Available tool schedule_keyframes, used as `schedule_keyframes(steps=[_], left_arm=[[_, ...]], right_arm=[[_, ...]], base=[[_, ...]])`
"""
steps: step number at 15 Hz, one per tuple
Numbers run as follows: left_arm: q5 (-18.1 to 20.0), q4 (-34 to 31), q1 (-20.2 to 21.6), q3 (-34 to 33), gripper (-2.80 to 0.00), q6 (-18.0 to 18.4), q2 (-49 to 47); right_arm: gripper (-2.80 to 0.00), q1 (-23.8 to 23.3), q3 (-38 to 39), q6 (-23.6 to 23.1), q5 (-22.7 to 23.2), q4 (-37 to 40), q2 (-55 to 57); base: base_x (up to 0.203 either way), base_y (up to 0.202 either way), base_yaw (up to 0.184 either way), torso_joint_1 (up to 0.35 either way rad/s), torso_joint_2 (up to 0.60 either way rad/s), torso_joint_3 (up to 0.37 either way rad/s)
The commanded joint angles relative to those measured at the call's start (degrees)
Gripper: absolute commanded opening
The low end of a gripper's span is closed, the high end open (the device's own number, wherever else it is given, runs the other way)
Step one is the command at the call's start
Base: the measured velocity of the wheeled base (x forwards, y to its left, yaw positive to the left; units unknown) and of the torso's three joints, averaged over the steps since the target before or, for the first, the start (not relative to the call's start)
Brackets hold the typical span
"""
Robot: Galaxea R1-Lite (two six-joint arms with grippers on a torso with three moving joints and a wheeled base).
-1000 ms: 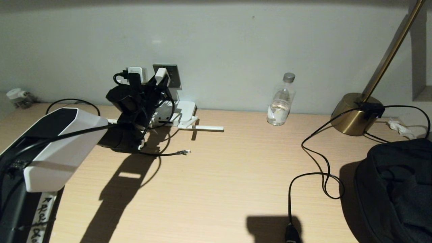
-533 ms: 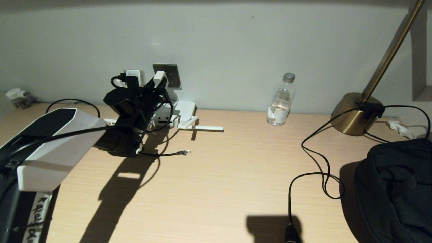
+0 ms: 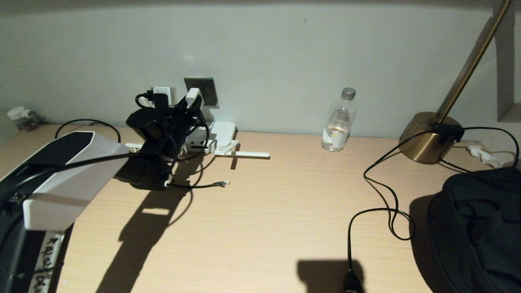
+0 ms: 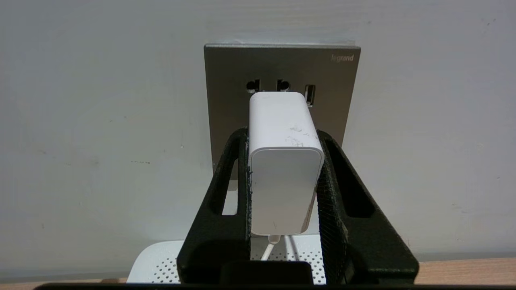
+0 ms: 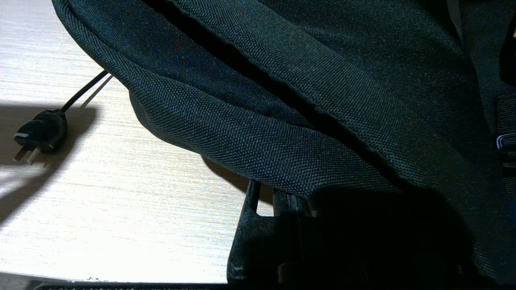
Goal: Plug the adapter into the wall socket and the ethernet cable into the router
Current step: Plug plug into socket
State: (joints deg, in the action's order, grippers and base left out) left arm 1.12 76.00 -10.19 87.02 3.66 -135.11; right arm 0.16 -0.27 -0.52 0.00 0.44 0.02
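Pale wood-grain laminate forms the table (image 3: 260,228); its middle span is open, with clutter confined to the far left by the wall and to the right side. The grey metallic square wall socket (image 4: 282,68) sits on the wall just above the table's far edge. Directly below it lies the flat white plastic router (image 3: 222,134), with one thin antenna stretched along the table toward the right.

The left end effector (image 4: 282,177) is raised in front of the wall socket, its black fingers (image 4: 225,193) clamped on both sides of the small white rounded adapter (image 4: 282,161). The adapter's far end is at the socket face, below the upper row of pin holes; whether its pins are seated cannot be determined. Its thin white cord (image 4: 268,249) hangs from the near end.

The thin black ethernet cable (image 3: 203,185) lies loose on the table near the router, its clear connector apart from the port.

A clear plastic water bottle (image 3: 339,122) stands upright by the wall, holding a small amount of liquid. A brass lamp base (image 3: 427,136) stands further right.

The right end effector (image 5: 278,205) is parked under the edge of a black fabric bag (image 5: 322,100); it is closed and empty. A black two-pin plug (image 5: 38,135) lies nearby.
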Motion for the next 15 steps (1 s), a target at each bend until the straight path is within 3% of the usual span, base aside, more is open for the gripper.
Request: schedule_keyframes(steps=[1,15], left_arm=[[0.1,0.4,0.0,0.1,-2.80,0.0,-0.2],[0.0,-1.6,0.0,2.9,-2.80,0.0,-0.8]], right_arm=[[-2.80,0.0,0.0,0.0,0.0,0.0,0.0],[-2.80,0.0,0.0,0.0,0.0,0.0,0.0]], base=[[0.000,0.000,0.000,0.000,0.00,0.000],[0.000,0.000,0.000,0.000,0.00,0.000]])
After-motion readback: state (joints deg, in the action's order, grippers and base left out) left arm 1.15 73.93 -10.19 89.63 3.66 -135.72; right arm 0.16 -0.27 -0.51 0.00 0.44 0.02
